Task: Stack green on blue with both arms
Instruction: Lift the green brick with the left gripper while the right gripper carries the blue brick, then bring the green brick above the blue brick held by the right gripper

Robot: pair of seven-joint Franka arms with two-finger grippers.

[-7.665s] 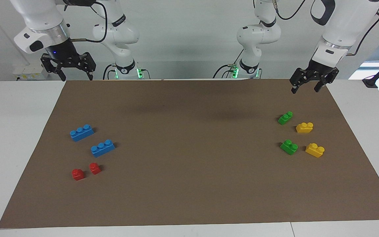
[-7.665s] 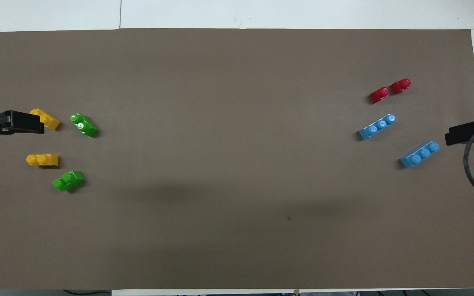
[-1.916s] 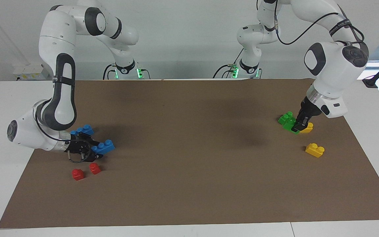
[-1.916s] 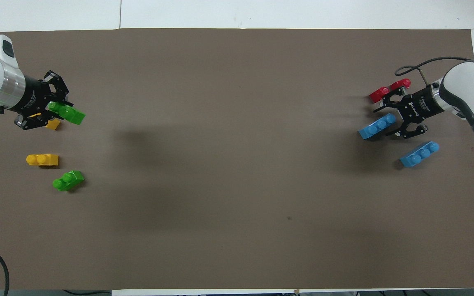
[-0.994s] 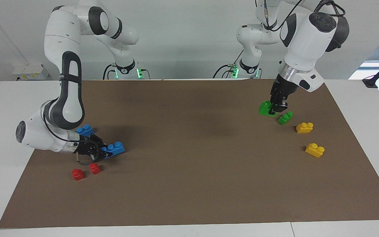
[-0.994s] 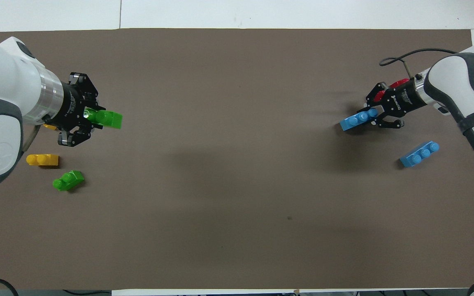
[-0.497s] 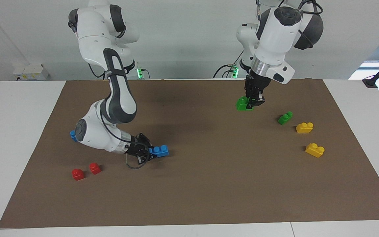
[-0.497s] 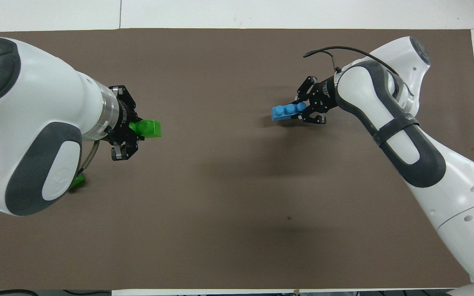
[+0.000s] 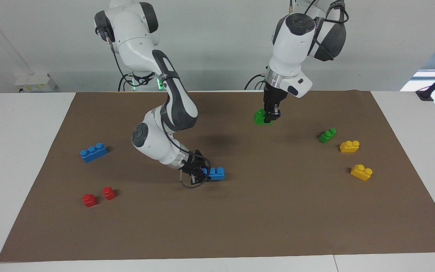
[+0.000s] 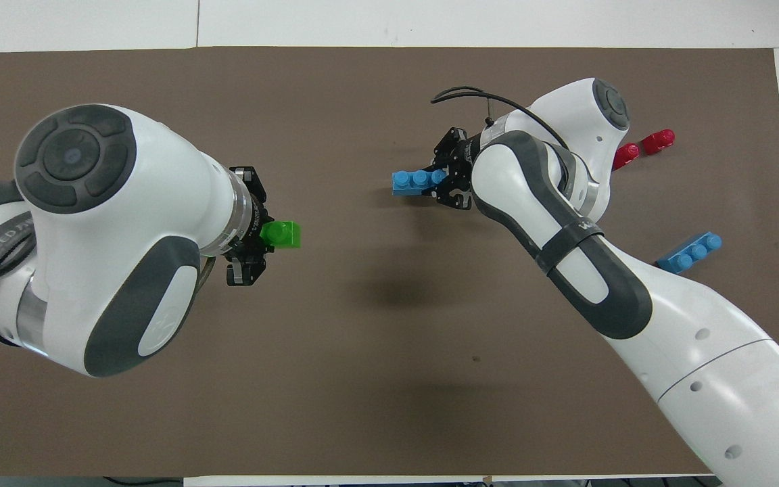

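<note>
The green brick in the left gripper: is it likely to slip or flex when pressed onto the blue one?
Probably stiff: the green brick looks like moulded plastic. It seems light, hanging level from the left gripper. Its glossy faces could slip if pressed off-centre onto the blue brick.

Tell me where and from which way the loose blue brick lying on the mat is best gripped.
Probably from straight above, fingers across the two long flat sides of the loose blue brick at its middle stud. It lies flat, studs up, near the right arm's end of the brown mat, with bare mat along both long sides. The two red bricks lie apart from it, farther from the robots.
</note>
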